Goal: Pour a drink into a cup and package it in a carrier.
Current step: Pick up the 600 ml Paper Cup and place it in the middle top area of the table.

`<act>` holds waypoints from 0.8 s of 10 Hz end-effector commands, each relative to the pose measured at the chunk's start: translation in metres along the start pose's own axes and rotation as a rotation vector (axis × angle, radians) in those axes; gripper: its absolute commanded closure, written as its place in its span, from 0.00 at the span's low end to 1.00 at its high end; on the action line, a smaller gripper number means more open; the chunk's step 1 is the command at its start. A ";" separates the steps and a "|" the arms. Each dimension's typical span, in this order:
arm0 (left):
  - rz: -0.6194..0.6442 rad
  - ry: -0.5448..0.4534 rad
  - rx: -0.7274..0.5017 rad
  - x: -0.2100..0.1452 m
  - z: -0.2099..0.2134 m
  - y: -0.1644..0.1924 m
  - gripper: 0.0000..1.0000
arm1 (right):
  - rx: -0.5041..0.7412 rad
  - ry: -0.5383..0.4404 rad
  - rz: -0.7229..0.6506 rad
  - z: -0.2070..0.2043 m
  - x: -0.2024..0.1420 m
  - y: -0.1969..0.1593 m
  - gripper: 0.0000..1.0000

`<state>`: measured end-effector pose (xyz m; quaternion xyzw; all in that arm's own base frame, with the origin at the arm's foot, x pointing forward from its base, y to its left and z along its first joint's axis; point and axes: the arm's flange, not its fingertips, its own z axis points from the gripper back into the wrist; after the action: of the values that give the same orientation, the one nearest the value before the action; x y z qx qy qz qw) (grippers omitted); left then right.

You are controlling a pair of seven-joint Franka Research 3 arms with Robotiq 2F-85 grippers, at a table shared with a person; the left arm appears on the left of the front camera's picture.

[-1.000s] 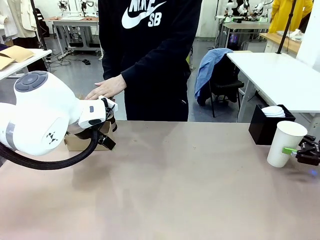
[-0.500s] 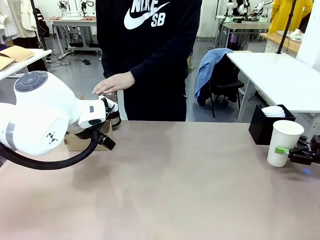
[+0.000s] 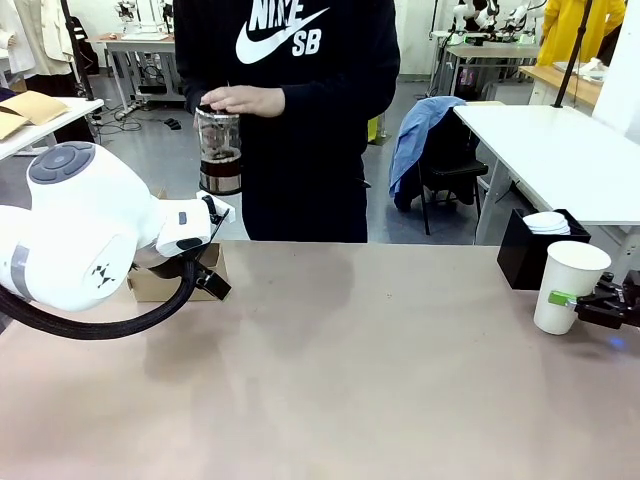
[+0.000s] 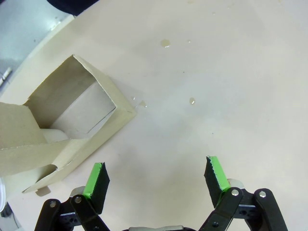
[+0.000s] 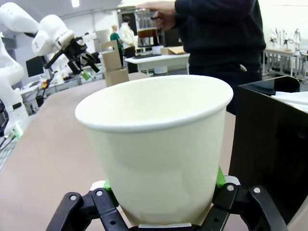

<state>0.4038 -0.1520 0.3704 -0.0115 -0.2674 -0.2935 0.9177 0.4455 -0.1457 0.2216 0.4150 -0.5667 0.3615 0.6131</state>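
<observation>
The cup (image 3: 571,284) is a tall white paper cup standing at the table's right edge. My right gripper (image 3: 585,300) is shut on its lower wall. The right wrist view has the cup (image 5: 155,144) close up, between my right gripper's (image 5: 162,185) green pads. At the far side, a person's hand holds a clear glass jar (image 3: 219,150) of dark brown drink at chest height; the same jar (image 5: 147,29) appears far off in the right wrist view. My left gripper (image 4: 156,175) hangs open just above the table, beside the brown cardboard carrier (image 4: 62,122). From the front, the carrier (image 3: 160,285) is partly hidden behind the left arm.
A black box (image 3: 527,258) holding white lids (image 3: 548,222) stands just behind the cup, and it (image 5: 269,134) is close beside the cup in the right wrist view. The big white left arm (image 3: 85,235) covers the table's left side. A few drops wet the table (image 4: 192,100).
The person's hand has lifted the jar from behind my left arm up to chest height. My right gripper has closed on the cup. The left arm has not moved.
</observation>
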 end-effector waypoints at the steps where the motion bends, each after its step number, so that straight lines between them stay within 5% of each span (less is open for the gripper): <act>1: 0.000 0.000 -0.001 0.000 0.000 0.000 0.00 | -0.067 -0.014 0.016 -0.003 0.019 0.018 0.19; 5: 0.000 0.000 -0.001 0.000 0.000 0.000 0.00 | -0.104 -0.014 0.051 -0.082 0.109 0.076 0.19; 8: 0.000 0.000 -0.001 0.000 0.000 0.000 0.00 | -0.119 -0.013 0.033 -0.204 0.144 0.078 0.19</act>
<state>0.4039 -0.1522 0.3701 -0.0113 -0.2671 -0.2938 0.9177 0.4377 0.0390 0.3681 0.3767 -0.6027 0.3459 0.6125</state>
